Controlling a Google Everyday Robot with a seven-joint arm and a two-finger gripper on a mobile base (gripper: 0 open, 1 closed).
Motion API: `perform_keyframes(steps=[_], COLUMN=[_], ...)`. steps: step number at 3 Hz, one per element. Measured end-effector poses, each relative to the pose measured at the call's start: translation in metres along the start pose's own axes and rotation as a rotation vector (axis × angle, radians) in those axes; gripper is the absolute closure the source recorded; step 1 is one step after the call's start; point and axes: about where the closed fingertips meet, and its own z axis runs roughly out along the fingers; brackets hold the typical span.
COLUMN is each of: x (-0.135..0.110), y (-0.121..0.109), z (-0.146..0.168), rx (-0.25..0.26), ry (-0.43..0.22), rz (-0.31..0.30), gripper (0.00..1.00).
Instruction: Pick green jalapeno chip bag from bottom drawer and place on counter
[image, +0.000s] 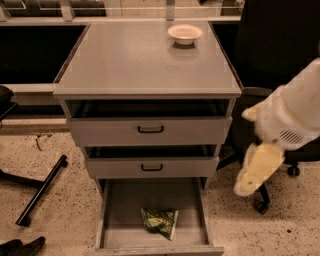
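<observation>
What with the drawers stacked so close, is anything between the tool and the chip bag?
Nothing visible does. The tool hangs right of the open bottom drawer; the green jalapeno chip bag lies uncovered near its front.

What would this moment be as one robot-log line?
wrinkly green foil chip bag: inside open grey metal bottom drawer | gripper: right of cabinet, away from bag | pale-grey counter slab: white bowl on it

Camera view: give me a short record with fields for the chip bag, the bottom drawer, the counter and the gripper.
bottom drawer: pulled open
green jalapeno chip bag: lying inside it, near the front
counter: white bowl near the back edge, right of centre
gripper: right of the cabinet, over the floor, apart from the bag
</observation>
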Motion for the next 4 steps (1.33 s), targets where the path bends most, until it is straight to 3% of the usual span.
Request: perform_keyframes(steps=[1,2,3,4], x=[0.006,0.016,0.016,0.012], y=[0.04,0.058,0.058,0.061], z=[0.079,0.098,0.098,0.137], rx=[-0.119,-0.161,-0.161,-0.184], ry=[-0.092,-0.076,-0.076,-0.123], rz=[0.049,0.065,0.065,0.077], gripper=[0.0,0.0,0.0,0.0])
